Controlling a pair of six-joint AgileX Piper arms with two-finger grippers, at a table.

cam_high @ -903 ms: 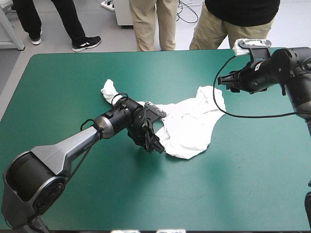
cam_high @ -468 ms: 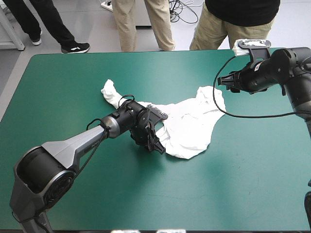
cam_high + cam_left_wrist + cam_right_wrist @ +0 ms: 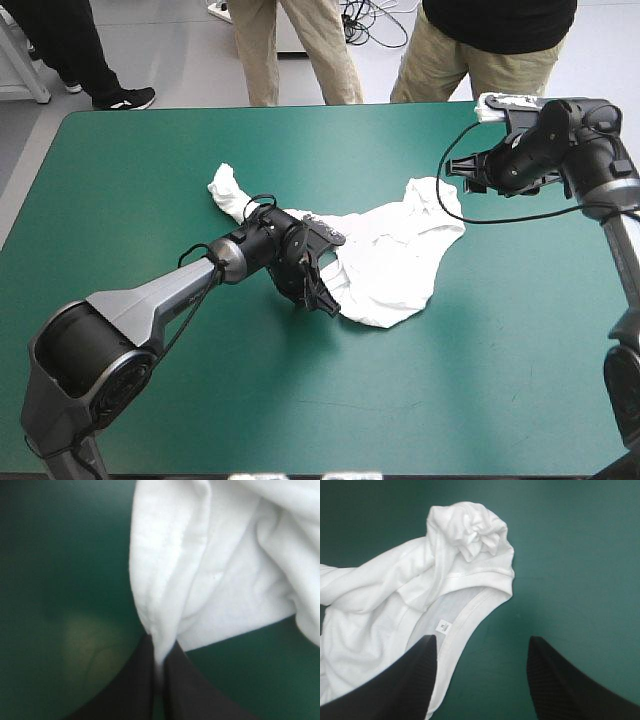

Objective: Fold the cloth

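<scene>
T-shirt (image 3: 395, 255): on table (image 3: 150, 180), one edge between fingers of left gripper (image 3: 322, 303), rest ahead of it; right gripper (image 3: 455, 172) beyond far end, apart.

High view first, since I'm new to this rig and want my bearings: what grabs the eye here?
A crumpled white T-shirt lies mid-table on the teal-green cover. The left gripper is shut on the T-shirt at its near edge, a fold pinched between the black fingers. The right gripper hangs open by the shirt's far-right end, where the collar and its label show.
</scene>
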